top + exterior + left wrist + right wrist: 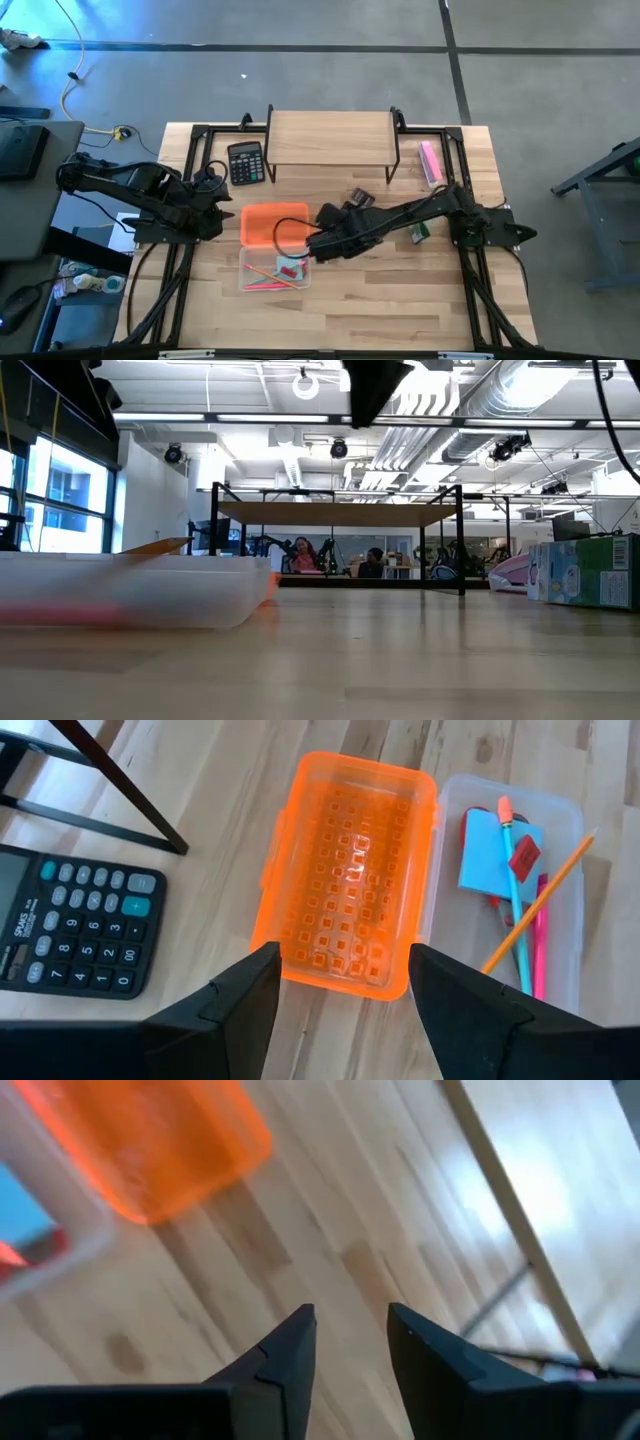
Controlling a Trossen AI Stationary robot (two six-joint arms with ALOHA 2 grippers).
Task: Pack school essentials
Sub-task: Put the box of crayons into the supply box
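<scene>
Left gripper (pixel 340 985) parted and empty at table's left; right gripper (pixel 350 1340) reaching centre, fingers apart, empty.

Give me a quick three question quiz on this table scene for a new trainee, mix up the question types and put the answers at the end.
1. True or false: the black calculator lies inside the clear tray.
2. Multiple choice: what lies in the clear tray with the pencils? A) a blue notepad B) a stapler C) a mug
3. Fill in: the left end effector is open, with nothing between its fingers, just short of the ______ lid.

Key: 1 false, it sits on the tabletop beside the orange lid. 2 A. 3 orange.
</scene>
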